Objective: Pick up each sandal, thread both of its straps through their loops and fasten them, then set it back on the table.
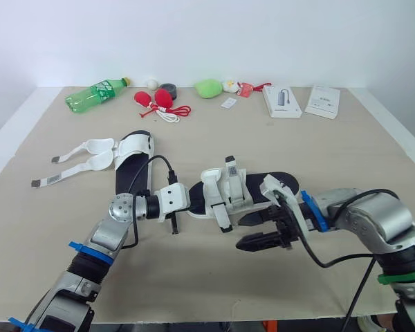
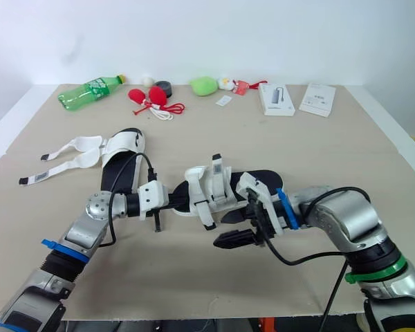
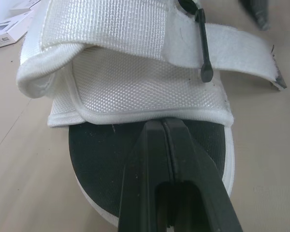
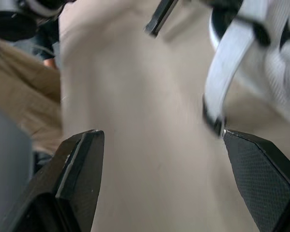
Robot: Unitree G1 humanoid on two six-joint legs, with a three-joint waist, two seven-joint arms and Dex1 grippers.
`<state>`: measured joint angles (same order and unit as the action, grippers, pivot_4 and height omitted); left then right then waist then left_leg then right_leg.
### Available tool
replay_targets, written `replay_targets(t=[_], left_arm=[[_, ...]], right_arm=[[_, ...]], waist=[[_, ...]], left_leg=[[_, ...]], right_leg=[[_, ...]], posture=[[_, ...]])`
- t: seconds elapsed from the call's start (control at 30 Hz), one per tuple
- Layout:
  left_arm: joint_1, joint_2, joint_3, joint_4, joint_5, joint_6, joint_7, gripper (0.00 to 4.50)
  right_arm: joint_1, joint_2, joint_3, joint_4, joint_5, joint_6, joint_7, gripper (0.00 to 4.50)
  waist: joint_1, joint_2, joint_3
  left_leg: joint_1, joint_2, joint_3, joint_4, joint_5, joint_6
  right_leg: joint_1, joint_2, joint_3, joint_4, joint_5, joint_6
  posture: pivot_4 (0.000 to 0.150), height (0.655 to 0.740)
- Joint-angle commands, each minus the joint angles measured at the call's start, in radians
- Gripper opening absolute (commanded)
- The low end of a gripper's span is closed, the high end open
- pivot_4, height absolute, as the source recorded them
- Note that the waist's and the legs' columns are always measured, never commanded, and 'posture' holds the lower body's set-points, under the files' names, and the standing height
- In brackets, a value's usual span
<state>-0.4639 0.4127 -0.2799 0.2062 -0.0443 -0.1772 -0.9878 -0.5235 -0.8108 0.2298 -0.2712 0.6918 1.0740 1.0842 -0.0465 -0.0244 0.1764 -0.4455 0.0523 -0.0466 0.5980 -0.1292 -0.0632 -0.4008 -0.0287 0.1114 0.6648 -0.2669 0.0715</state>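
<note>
The near sandal point(image 1: 225, 188) lies mid-table point(image 1: 194, 290), straps wrapped over its upper. The left gripper point(image 3: 162, 128) is at its 9 o'clock end, fingers pressed together over the black insole with tips at the upper's edge; whether they pinch it cannot be told. The right gripper point(image 1: 240, 233) sits at the sandal's 6 o'clock, jaws spread wide, just beside a hanging strap point(image 4: 222, 82). The other sandal point(image 1: 133, 162) lies at 10 o'clock, straps undone.

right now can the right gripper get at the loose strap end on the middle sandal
Probably yes. The right gripper is open, and the strap end juts from the sandal just past its fingertips, with only bare table between them.
</note>
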Motion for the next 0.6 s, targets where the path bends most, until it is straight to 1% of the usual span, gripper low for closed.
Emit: replay_targets(t=[0.03, 0.13, 0.2, 0.27, 0.3, 0.33, 0.37, 0.4, 0.43, 0.47, 0.6], left_arm=[[0.026, 0.009, -0.044, 0.023, 0.03, 0.019, -0.025, 0.0], [0.03, 0.009, -0.043, 0.018, 0.029, 0.021, -0.023, 0.0], [0.033, 0.009, -0.043, 0.013, 0.029, 0.024, -0.022, 0.0], [0.035, 0.009, -0.042, 0.011, 0.029, 0.026, -0.019, 0.0], [0.035, 0.009, -0.041, 0.009, 0.029, 0.027, -0.018, 0.0], [0.037, 0.009, -0.041, 0.008, 0.028, 0.028, -0.018, 0.0], [0.038, 0.009, -0.04, 0.006, 0.028, 0.028, -0.017, 0.0], [0.039, 0.01, -0.039, 0.005, 0.028, 0.029, -0.017, 0.0], [0.04, 0.01, -0.039, 0.004, 0.028, 0.029, -0.017, 0.0], [0.04, 0.01, -0.039, 0.003, 0.028, 0.029, -0.016, 0.0], [0.037, 0.008, -0.038, 0.008, 0.027, 0.027, -0.018, 0.0]], right_arm=[[-0.036, 0.039, -0.039, 0.006, 0.007, 0.006, -0.042, 4.2], [-0.041, 0.063, -0.038, 0.011, 0.013, 0.019, -0.058, 4.2], [-0.04, 0.083, -0.042, 0.025, 0.013, 0.027, -0.078, 3.83], [-0.035, 0.092, -0.042, 0.038, 0.004, 0.023, -0.087, 3.03], [-0.031, 0.096, -0.046, 0.042, 0.002, 0.026, -0.096, 2.55], [-0.027, 0.1, -0.05, 0.048, 0.003, 0.031, -0.107, 1.91], [-0.023, 0.103, -0.054, 0.051, 0.005, 0.034, -0.114, 1.49], [-0.017, 0.107, -0.06, 0.053, 0.012, 0.043, -0.121, 1.28], [-0.008, 0.109, -0.065, 0.054, 0.019, 0.055, -0.127, 0.8], [0.006, 0.106, -0.07, 0.048, 0.03, 0.078, -0.131, 0.07], [0.065, 0.072, -0.073, -0.018, 0.086, 0.182, -0.131, 0.07]], waist=[[0.0, 0.0, 0.0], [0.0, 0.0, 0.0], [0.0, 0.0, 0.0], [0.0, 0.0, 0.0], [0.0, 0.0, 0.0], [0.0, 0.0, 0.0], [0.0, 0.0, 0.0], [0.0, 0.0, 0.0], [0.0, 0.0, 0.0], [0.0, 0.0, 0.0], [0.0, 0.0, 0.0]], left_leg=[[0.0, 0.0, 0.0, 0.0, 0.0, 0.0], [0.0, 0.0, 0.0, -0.001, 0.0, 0.0], [0.0, 0.0, 0.0, -0.001, 0.0, 0.0], [0.0, 0.0, 0.0, -0.001, 0.0, 0.0], [0.0, 0.0, 0.0, -0.001, 0.0, 0.0], [0.0, 0.0, 0.0, -0.001, 0.0, 0.0], [0.0, 0.0, 0.0, -0.001, 0.0, 0.0], [0.0, 0.0, 0.0, -0.001, 0.0, 0.0], [0.0, 0.0, 0.0, -0.001, 0.0, 0.0], [0.0, 0.0, -0.001, -0.001, 0.0, 0.0], [0.0, 0.0, -0.001, -0.002, 0.0, 0.0]], right_leg=[[0.0, 0.0, 0.0, 0.0, 0.0, 0.0], [0.0, 0.0, 0.0, 0.0, 0.0, 0.0], [0.0, 0.0, 0.0, 0.0, 0.0, 0.0], [0.0, 0.0, 0.0, 0.0, 0.0, 0.0], [0.0, 0.0, 0.0, 0.0, 0.0, 0.0], [0.0, 0.0, 0.0, 0.0, 0.0, 0.0], [0.0, 0.0, 0.0, 0.0, 0.0, 0.0], [0.0, 0.0, 0.0, 0.0, 0.0, 0.0], [0.0, 0.001, 0.0, 0.0, -0.001, 0.0], [0.0, 0.001, 0.0, 0.0, -0.001, 0.0], [0.0, 0.001, 0.0, 0.0, -0.001, 0.0]], posture=[[0.15, 0.74], [0.15, 0.74], [0.15, 0.74], [0.15, 0.74], [0.15, 0.74], [0.15, 0.74], [0.15, 0.74], [0.15, 0.74], [0.15, 0.74], [0.15, 0.74], [0.15, 0.74]])
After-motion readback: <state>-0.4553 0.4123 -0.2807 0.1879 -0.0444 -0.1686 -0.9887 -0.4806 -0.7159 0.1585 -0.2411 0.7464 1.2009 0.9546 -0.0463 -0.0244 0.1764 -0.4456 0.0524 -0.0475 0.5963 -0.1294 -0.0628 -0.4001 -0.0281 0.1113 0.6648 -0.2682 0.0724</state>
